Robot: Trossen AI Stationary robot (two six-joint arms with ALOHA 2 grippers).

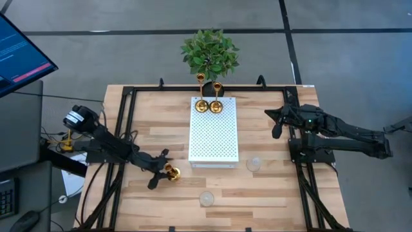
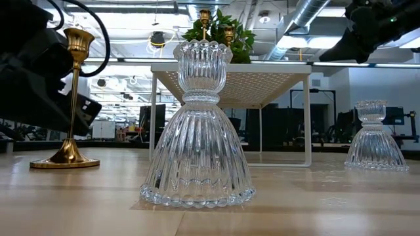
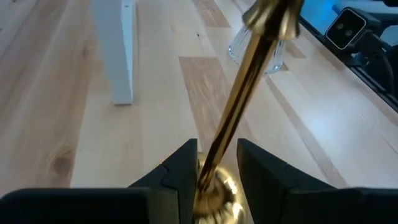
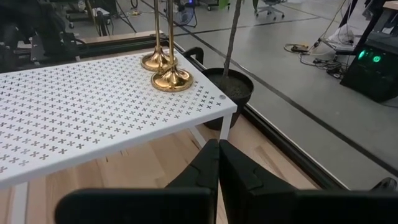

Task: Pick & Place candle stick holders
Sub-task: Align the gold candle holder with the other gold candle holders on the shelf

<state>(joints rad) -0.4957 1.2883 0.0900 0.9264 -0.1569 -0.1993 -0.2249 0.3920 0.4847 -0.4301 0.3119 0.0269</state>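
Note:
A gold candle stick holder (image 2: 73,98) stands upright with its round base (image 2: 64,160) on the table's near left part; it also shows in the high view (image 1: 172,171). My left gripper (image 3: 217,152) is open, with one finger on each side of the stem's lower end. Two more gold holders (image 1: 201,104) (image 1: 216,106) stand on the far end of a white perforated stand (image 1: 213,138). Two clear glass holders (image 1: 206,198) (image 1: 254,164) stand on the table. My right gripper (image 1: 277,129) is shut and empty, in the air to the right of the stand. My left gripper has its fingers on either side of the stem's lower end (image 3: 211,163), just above the base, coming in level from the table's left. One finger (image 3: 186,168) lies close against the stem; I cannot tell whether it touches. The other stands apart.
A green potted plant (image 1: 210,53) stands on the table at its far edge. A black frame (image 1: 125,103) runs along the table's sides. A monitor (image 1: 19,55) is at the far left. Bare wood lies between the stand and the left arm.

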